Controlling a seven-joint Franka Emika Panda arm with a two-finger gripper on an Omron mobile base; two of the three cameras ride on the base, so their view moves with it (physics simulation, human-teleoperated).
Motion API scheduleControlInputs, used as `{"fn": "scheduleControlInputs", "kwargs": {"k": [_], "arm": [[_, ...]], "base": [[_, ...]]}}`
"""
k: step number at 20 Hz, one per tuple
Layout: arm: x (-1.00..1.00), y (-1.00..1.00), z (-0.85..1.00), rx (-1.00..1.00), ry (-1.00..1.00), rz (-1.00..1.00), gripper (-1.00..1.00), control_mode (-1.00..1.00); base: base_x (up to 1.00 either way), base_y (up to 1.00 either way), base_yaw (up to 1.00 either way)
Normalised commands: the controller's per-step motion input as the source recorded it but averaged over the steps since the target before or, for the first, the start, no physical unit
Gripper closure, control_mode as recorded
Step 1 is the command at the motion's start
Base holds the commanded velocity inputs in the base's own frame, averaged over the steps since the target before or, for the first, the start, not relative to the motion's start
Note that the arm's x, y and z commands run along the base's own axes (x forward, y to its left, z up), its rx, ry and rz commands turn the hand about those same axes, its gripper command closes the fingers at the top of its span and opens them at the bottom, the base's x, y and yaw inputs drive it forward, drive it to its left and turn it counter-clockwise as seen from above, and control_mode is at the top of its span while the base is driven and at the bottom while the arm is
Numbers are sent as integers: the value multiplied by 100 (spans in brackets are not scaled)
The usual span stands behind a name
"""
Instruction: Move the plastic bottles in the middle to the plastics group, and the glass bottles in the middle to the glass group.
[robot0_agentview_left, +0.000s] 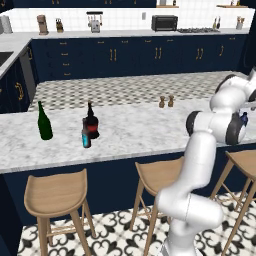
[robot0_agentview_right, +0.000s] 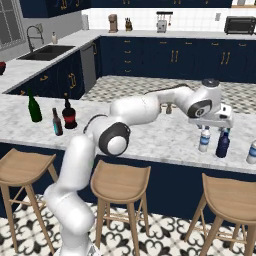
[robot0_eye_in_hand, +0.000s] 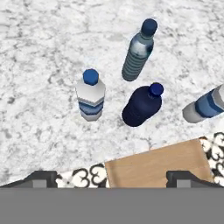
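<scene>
My gripper (robot0_agentview_right: 212, 129) hangs open and empty over the right part of the marble counter (robot0_agentview_right: 160, 135). Below it stand a pale whitish bottle with a blue band (robot0_eye_in_hand: 90, 97) and a stubby navy bottle (robot0_eye_in_hand: 142, 106), close together. Just beyond them is the slim pale blue-grey bottle with a blue cap (robot0_eye_in_hand: 138, 52). From the right base view the whitish bottle (robot0_agentview_right: 204, 140) and the navy bottle (robot0_agentview_right: 223, 144) sit right under the hand. Far left on the counter are a green wine bottle (robot0_agentview_left: 45, 122), a bulbous red-labelled bottle (robot0_agentview_left: 91, 123) and, directly in front of it, a small dark bottle with a cyan bottom (robot0_agentview_left: 86, 136).
Another pale blue-banded bottle (robot0_eye_in_hand: 204, 108) stands to the right of the navy one, near the counter's front edge. Wooden stools (robot0_agentview_left: 56, 192) line the front of the counter; one seat (robot0_eye_in_hand: 154, 165) lies under the hand. Two small shakers (robot0_agentview_left: 166, 102) sit at the counter's back.
</scene>
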Motion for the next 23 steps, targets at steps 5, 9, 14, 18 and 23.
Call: {"fn": "scheduleControlInputs", "kwargs": {"k": [5, 9, 14, 18, 23], "arm": [[-46, 100, 0, -9, 25, 0, -100, -100], [-45, 100, 5, -3, 26, 0, -100, -100], [-53, 100, 2, 0, 15, 1, -100, -100], [-47, 95, 5, 1, 11, 0, -100, -100], [-56, 81, 6, 9, 6, 0, -100, -100]], "base": [[0, 0, 0], [0, 0, 0], [0, 0, 0], [0, 0, 0], [0, 0, 0]]}}
